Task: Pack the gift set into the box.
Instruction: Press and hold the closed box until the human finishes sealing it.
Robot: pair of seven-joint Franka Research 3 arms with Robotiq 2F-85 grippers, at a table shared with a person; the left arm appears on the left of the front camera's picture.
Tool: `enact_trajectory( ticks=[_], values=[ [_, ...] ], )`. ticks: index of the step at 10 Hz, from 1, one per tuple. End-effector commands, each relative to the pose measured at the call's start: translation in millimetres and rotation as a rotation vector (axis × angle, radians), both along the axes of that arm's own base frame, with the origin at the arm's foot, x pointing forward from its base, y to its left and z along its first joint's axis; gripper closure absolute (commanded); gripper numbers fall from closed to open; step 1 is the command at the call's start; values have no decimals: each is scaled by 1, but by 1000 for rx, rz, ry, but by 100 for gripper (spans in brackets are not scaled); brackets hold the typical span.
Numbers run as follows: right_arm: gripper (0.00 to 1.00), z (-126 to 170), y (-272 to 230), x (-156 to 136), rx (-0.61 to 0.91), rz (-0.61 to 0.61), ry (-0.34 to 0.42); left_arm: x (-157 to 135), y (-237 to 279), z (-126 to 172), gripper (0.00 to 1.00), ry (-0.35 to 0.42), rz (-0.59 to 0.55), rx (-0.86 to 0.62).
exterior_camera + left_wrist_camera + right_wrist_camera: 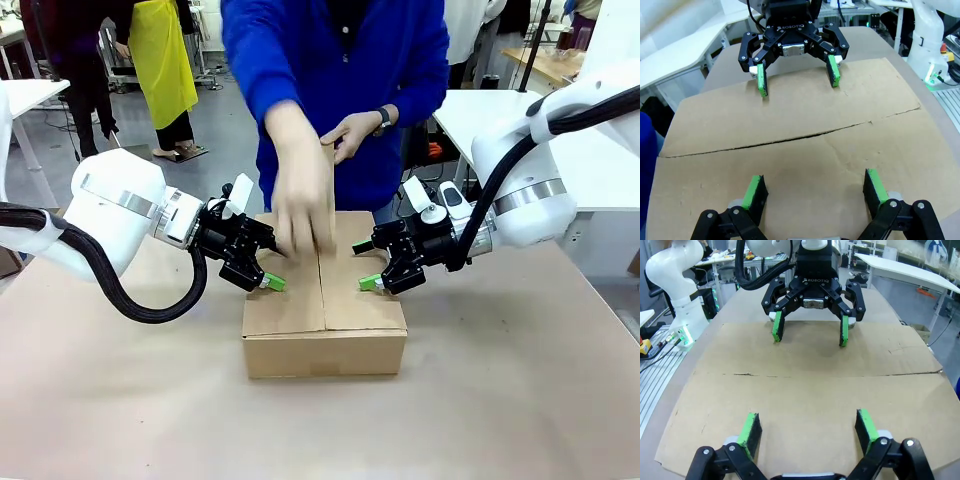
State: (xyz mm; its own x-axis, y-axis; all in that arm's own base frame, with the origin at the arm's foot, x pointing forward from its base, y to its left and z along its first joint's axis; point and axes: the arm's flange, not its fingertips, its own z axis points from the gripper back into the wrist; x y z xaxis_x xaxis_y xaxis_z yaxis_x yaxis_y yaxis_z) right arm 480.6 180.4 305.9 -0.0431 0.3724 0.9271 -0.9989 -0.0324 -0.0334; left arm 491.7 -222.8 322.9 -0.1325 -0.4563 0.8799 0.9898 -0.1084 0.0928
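Two white robot arms reach in from either side of a tan counter (520, 400), meeting over a brown cardboard box (325, 335) that sits at its middle. The counter is bare in front of the box and out to both sides, with open surface all around it. The box's top flaps are folded down flat, and the seam between them runs from the near edge toward the far side where a person in a blue top stands. The person's hand (300, 205) moves in a blur above the flaps near the far end of that seam; the other hand (352, 133) is held at chest height, a watch on its wrist.

The left end effector (272, 281) hangs at the box's left edge, its green pads spread wide and holding nothing, just over the left flap. The right end effector (368, 282) mirrors it at the right edge, also wide apart and empty. In each wrist view the green fingertips (862, 424) hover over plain cardboard, with the opposite end effector facing from across the seam.

The word "ROBOTIQ" reads in white on the black body of each end effector in the wrist views. The cardboard carries no print that I can make out.
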Motion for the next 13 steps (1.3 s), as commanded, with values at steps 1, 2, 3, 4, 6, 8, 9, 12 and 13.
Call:
enact_trajectory(
  ticks=[1,2,3,4,6,8,9,12,13],
  values=[
    [0,-1,0,-4,-17,-3,-5,-2,1,-4,0,-20,-2,-14],
    [0,-1,0,-4,-17,-3,-5,-2,1,-4,0,-20,-2,-14],
    [0,-1,0,-4,-17,-3,-5,-2,1,-4,0,-20,-2,-14],
    [0,-1,0,-4,-17,-3,-5,-2,1,-4,0,-20,-2,-14],
    [0,-1,0,-4,-17,-3,-5,-2,1,-4,0,-20,-2,-14],
    [0,-1,0,-4,-17,-3,-5,-2,1,-4,0,-20,-2,-14],
    [0,-1,0,-4,-17,-3,-5,-2,1,-4,0,-20,-2,-14],
    [0,-1,0,-4,-17,-3,-5,-2,1,-4,0,-20,-2,-14],
    [0,-1,0,-4,-17,-3,-5,-2,1,-4,0,-20,-2,-14]
  ],
)
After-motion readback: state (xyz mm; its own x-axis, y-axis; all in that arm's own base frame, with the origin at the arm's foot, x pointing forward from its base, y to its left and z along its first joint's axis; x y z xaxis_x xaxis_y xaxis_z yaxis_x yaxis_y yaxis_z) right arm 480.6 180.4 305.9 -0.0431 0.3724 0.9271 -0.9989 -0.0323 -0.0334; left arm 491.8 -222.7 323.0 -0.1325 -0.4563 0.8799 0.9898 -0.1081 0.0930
